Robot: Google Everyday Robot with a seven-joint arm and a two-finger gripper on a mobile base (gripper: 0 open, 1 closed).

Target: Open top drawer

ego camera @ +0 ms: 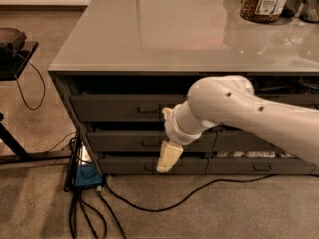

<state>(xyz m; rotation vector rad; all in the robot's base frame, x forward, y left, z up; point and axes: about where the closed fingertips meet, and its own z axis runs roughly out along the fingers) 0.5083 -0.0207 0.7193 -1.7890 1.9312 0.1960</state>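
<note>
The top drawer [112, 107] sits at the left of the cabinet, directly under the grey countertop [149, 34]. Its tall dark front faces the near side, and its small pull handle [148, 110] shows just left of the arm [234, 106]. A dark gap runs above the front, but I cannot tell whether the drawer is slightly out or fully in. The gripper [168, 158] hangs well below that handle and a little to its right. It points down across the fronts of the middle drawer [119, 142] and the bottom drawer [124, 166]. It is fully open, and it appears to hold nothing. The main risk, as I judge it, is catching the wrong drawer. All three fronts carry similar handles, and the gripper is now nearer the lower two, so too short a rise would hook the middle one. The target handle is also small and shallow. A grip that lands off centre or barely seats could slip off once the pull begins. The thick arm covers the right end of the top drawer, so a pull that is not straight toward the near side might rub the arm against the front or bind the drawer. A jerk could shake the jar [263, 1] at the far right of the countertop. On the floor, a cable [164, 203] trails from the blue box [85, 176] on the near side, and the base could snag it if it backs up.
</note>
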